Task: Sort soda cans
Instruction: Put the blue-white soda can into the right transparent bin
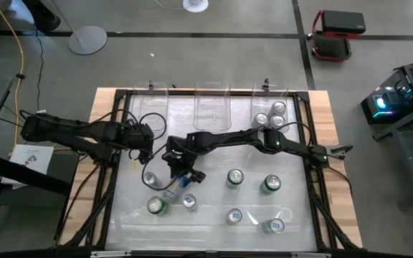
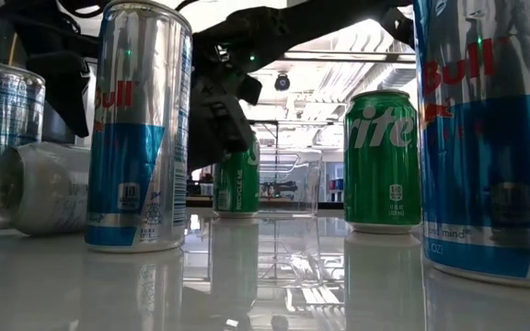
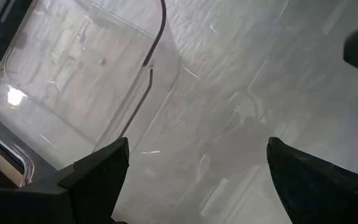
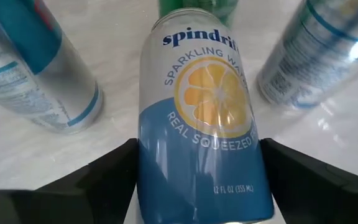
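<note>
Now right gripper (image 4: 197,180) jaws wide around Spindrift can (image 4: 201,118), left gripper (image 3: 197,180) jaws open

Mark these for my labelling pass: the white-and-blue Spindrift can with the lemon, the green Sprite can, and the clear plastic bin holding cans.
Spindrift can (image 4: 201,118): right wrist view, lemon picture on its body.
Green Sprite can (image 2: 382,161): low view, mid-body.
Clear plastic bin (image 1: 287,94): high view, its right wall.

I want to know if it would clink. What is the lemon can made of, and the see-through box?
The lemon can looks like thin metal, probably aluminium: glossy printed skin with bright glints. The see-through box looks like clear hard plastic: you see the table through its shiny walls.
</note>
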You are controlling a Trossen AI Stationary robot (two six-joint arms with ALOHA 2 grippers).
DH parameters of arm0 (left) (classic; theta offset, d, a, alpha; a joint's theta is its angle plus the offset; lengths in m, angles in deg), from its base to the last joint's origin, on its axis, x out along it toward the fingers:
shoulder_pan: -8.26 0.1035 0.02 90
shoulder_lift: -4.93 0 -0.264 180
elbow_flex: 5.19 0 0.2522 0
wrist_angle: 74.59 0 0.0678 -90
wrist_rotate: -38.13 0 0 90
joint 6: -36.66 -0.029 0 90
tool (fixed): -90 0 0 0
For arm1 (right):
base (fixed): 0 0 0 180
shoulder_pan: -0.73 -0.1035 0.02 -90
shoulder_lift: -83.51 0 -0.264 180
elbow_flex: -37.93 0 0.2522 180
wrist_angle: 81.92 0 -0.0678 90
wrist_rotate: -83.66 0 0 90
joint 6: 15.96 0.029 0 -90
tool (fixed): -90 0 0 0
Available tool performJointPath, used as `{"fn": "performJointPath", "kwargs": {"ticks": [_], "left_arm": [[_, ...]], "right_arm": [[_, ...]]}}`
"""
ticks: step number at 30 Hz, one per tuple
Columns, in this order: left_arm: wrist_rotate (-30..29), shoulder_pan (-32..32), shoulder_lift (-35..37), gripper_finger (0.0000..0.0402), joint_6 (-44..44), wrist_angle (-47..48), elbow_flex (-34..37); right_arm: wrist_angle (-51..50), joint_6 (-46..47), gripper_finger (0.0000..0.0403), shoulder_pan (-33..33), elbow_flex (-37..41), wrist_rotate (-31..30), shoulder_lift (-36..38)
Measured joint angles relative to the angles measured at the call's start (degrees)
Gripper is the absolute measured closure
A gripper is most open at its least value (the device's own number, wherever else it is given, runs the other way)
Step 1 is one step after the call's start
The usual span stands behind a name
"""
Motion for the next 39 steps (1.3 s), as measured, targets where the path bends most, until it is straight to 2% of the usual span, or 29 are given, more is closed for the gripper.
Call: {"fn": "performJointPath", "kwargs": {"ticks": [3,6,13,19,28,36,39], "left_arm": [[-0.3,0.0,0.0,0.0046,0.0,0.0,0.0],[-3.4,0.0,0.0,0.0046,0.0,-0.1,0.0],[-10.7,-0.9,0.0,0.0046,-0.4,-0.4,0.0],[-13.7,-5.0,3.9,0.0046,-1.1,-1.2,0.6],[-17.5,-10.0,12.9,0.0046,2.5,-0.4,0.7],[-21.5,-16.0,14.5,0.0046,5.9,-0.4,0.7],[-24.6,-19.0,14.3,0.0046,8.1,-0.9,1.1]], "right_arm": [[-1.0,2.6,0.0112,0.5,0.0,-1.7,0.1],[-4.0,4.3,0.0130,1.5,-0.1,-2.6,0.2],[-11.4,11.5,0.0139,3.4,-0.2,-2.9,0.8],[-13.7,17.3,0.0142,2.7,0.0,-6.6,2.7],[-18.9,23.7,0.0144,0.7,0.3,-16.6,7.1],[-24.6,28.9,0.0150,0.3,0.2,-17.9,11.1],[-25.2,30.4,0.0153,0.2,2.8,-20.4,13.2]]}}
